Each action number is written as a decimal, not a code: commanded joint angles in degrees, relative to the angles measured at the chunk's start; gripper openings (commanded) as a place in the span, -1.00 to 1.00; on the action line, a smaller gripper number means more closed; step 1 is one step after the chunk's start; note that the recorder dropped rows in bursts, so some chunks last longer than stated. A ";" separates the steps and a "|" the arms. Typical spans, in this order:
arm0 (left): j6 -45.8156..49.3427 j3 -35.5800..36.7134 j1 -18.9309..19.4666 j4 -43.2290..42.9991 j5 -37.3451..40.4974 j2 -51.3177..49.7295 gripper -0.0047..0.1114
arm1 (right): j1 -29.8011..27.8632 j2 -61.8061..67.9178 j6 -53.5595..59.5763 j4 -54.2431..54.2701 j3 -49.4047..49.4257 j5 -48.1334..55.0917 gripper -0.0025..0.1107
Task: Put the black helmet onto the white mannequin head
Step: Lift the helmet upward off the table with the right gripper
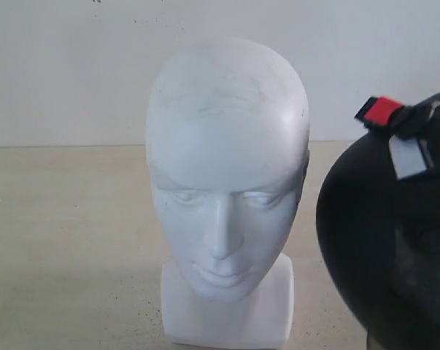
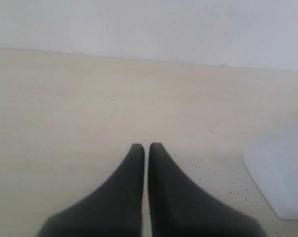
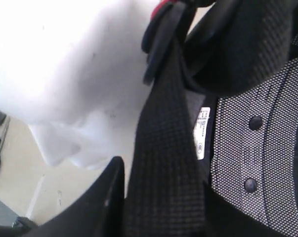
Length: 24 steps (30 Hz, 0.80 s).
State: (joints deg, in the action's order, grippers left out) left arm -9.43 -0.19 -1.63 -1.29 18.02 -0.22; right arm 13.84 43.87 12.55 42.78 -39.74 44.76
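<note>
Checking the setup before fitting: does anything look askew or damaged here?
The black helmet, beside the white mannequin head, is tipped: its red buckle and white label stick up at its top edge, where straps should hang down. The head stands upright, with only faint grey scuffs.

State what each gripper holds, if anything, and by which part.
Left gripper: shut, empty. Right gripper: the helmet, apparently by its chin strap at the inner rim; exact contact is hidden.
</note>
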 commanded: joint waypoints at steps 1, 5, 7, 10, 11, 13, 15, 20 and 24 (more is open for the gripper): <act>0.28 0.19 -0.15 0.22 0.21 0.22 -0.84 | 0.04 -0.90 -13.92 -10.53 -5.80 -7.74 -0.96; 0.28 0.19 -0.15 0.22 0.21 0.22 -0.84 | 0.15 -2.09 -26.18 -17.22 -6.82 -12.25 -0.96; 0.28 0.19 -0.15 0.22 0.21 0.22 -0.84 | 0.97 -3.04 -34.25 -21.43 -6.82 -16.25 -0.96; 0.28 0.19 -0.15 0.22 0.21 0.22 -0.84 | 3.50 -4.54 -48.29 -29.87 -6.82 -23.61 -0.96; 0.28 0.19 -0.15 0.22 0.21 0.22 -0.84 | 4.39 -4.86 -53.33 -33.43 -6.82 -26.66 -0.96; 0.28 0.19 -0.15 0.22 0.21 0.22 -0.84 | 6.38 -5.50 -64.37 -41.93 -6.82 -31.95 -0.96; 0.28 0.19 -0.15 0.22 0.21 0.22 -0.84 | 7.50 -5.48 -68.37 -44.03 -6.82 -35.06 -0.96; 0.28 0.19 -0.15 0.22 0.21 0.22 -0.84 | 7.50 -5.48 -69.66 -39.03 -6.92 -42.21 -0.96; 0.28 0.19 -0.15 0.22 0.21 0.22 -0.84 | 7.50 -5.48 -69.66 -35.86 -6.86 -43.01 -0.96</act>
State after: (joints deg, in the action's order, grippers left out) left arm -9.43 -0.19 -1.63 -1.29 18.02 -0.22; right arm 21.21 39.22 -57.58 5.23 -45.41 8.29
